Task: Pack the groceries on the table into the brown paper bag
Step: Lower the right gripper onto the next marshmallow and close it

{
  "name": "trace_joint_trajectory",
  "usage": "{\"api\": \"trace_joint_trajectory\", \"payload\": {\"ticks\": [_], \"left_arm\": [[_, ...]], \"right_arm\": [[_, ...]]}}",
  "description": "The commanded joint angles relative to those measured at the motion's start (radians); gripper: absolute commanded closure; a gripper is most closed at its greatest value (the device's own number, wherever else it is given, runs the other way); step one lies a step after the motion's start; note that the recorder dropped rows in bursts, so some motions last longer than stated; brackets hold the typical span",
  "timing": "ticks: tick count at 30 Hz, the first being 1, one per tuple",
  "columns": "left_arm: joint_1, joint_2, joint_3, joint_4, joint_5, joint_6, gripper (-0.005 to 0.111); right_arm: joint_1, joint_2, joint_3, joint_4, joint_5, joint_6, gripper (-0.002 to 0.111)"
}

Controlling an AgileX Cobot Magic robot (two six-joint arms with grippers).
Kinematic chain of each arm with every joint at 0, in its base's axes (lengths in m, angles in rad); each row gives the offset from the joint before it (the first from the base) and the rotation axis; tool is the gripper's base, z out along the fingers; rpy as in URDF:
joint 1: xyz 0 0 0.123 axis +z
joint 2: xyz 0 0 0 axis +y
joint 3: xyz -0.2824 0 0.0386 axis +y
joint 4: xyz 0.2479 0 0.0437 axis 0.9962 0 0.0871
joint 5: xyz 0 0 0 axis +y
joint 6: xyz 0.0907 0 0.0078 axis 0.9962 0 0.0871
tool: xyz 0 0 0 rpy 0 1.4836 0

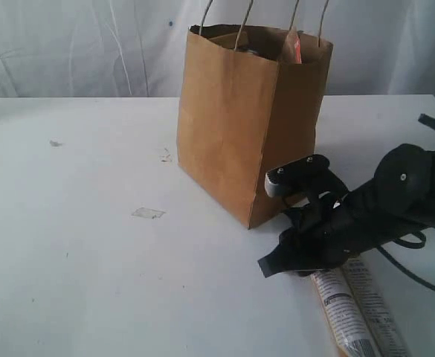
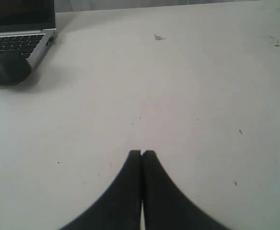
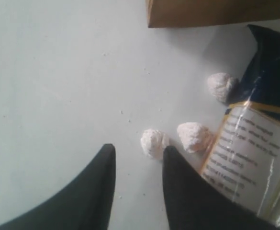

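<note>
Reaching low across the table, my right arm lies beside the base of the brown paper bag (plain matte kraft), above the long beige printed packet. My right end effector stands partly parted, gripping nothing; my left end effector is closed, empty.
</note>
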Motion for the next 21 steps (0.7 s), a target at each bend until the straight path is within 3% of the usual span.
{"api": "trace_joint_trajectory", "payload": {"ticks": [1,17,21], "left_arm": [[0.000,-0.004,0.005,-0.006,-0.004,0.000,0.107],[0.000,-0.004,0.005,-0.006,-0.004,0.000,0.107],[0.000,-0.004,0.005,-0.006,-0.004,0.000,0.107]], "right_arm": [[-0.004,0.041,-0.010,0.030,-0.018,-0.076,0.077],[-0.004,0.118,-0.033,0.065,-0.066,-0.045,0.077],[-0.004,0.118,-0.084,0.065,0.051,-0.047,0.103]]}}
